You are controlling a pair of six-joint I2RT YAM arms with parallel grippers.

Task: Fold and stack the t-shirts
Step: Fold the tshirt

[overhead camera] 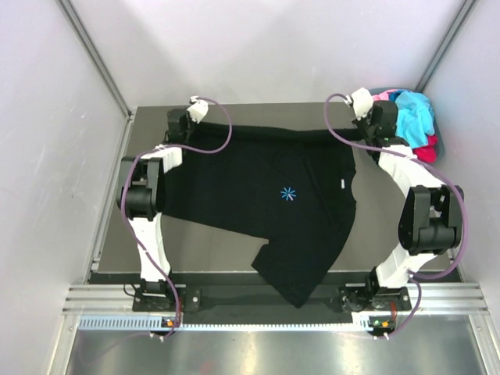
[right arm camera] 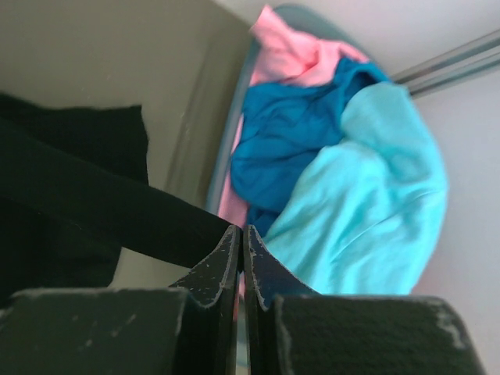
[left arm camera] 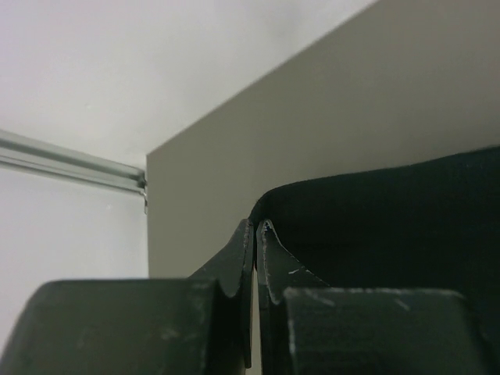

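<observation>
pinching far edge of black t-shirt: left end effector, right end effector, both clamped.

This is a robotics lab's test cell: plain white panel walls joined by aluminium struts box in a grey worktop. At 6 o'clock a left arm and a right arm are bolted by an aluminium rail and a slotted cable duct. Purple cables loop along them, with a black t-shirt spread between.
</observation>
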